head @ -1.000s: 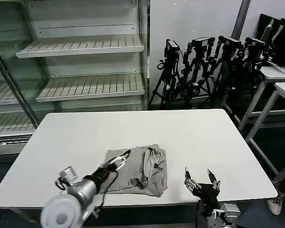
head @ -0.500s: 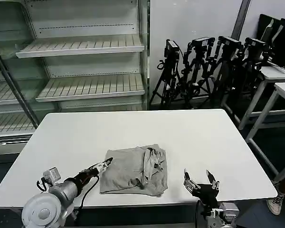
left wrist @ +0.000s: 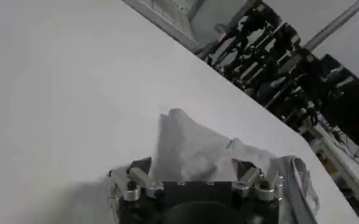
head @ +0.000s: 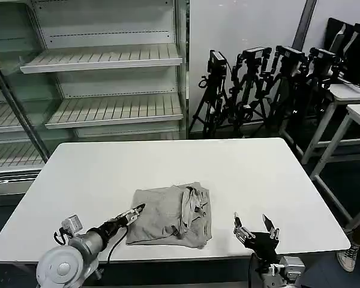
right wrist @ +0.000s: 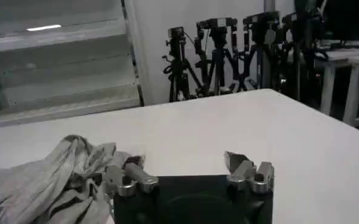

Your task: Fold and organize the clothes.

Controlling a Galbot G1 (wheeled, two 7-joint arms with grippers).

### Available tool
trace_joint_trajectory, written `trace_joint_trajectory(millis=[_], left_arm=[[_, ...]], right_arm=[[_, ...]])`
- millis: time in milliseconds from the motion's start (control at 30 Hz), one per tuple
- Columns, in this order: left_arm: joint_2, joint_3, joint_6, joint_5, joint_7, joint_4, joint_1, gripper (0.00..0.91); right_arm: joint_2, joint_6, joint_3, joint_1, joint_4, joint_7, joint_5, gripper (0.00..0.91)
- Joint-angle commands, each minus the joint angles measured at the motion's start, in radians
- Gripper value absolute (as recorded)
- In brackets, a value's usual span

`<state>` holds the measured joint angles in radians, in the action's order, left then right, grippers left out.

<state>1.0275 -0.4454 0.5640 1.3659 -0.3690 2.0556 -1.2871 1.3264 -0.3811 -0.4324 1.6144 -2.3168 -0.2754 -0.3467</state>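
Grey T-shirt (head: 171, 216) sits bunched near the table's (head: 96, 174) front edge, just right of the left gripper (head: 134, 211), fingers spread and nearer than the open right gripper (head: 255, 229).

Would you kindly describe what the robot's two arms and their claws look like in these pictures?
The left arm is a silver-grey cylinder with a round end cap, a black cable looped beside it, narrowing to a black wrist. Its left claw has slim, pale metallic fingers. The right claw is black, with two pointed prongs tipped in silver, on a grey wrist block. In the wrist views both show black bodies with silver knuckle brackets.
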Motion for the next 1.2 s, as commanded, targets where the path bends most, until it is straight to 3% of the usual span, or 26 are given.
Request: trace_joint_trajectory(millis=[33,300,333,367,433,500,1200], left_arm=[[0.129,0.052,-0.024,-0.031,0.005,-0.055,0.029,0.907],[0.19,0.063,-0.072,-0.048,0.005,-0.075,0.031,0.907],[0.192,0.064,-0.081,-0.049,0.006,-0.074,0.028,0.796],[0.195,0.063,-0.089,-0.049,0.005,-0.073,0.026,0.433],[0.197,0.06,-0.1,-0.048,0.006,-0.07,0.022,0.111],[0.202,0.054,-0.11,-0.047,0.006,-0.063,0.015,0.04],[0.229,-0.021,-0.132,0.003,0.008,-0.041,0.003,0.04]], right_arm=[[0.011,-0.002,0.003,0.007,-0.006,-0.001,0.005,0.907],[0.015,0.0,-0.006,0.028,-0.02,-0.001,0.01,0.907],[0.017,0.0,-0.006,0.031,-0.023,-0.001,0.011,0.907],[0.019,0.0,-0.006,0.033,-0.024,-0.001,0.012,0.907],[0.023,0.001,-0.004,0.036,-0.026,-0.001,0.015,0.907],[0.028,0.002,-0.002,0.038,-0.027,0.0,0.019,0.907],[0.041,0.003,-0.003,0.051,-0.044,-0.001,0.027,0.907]])
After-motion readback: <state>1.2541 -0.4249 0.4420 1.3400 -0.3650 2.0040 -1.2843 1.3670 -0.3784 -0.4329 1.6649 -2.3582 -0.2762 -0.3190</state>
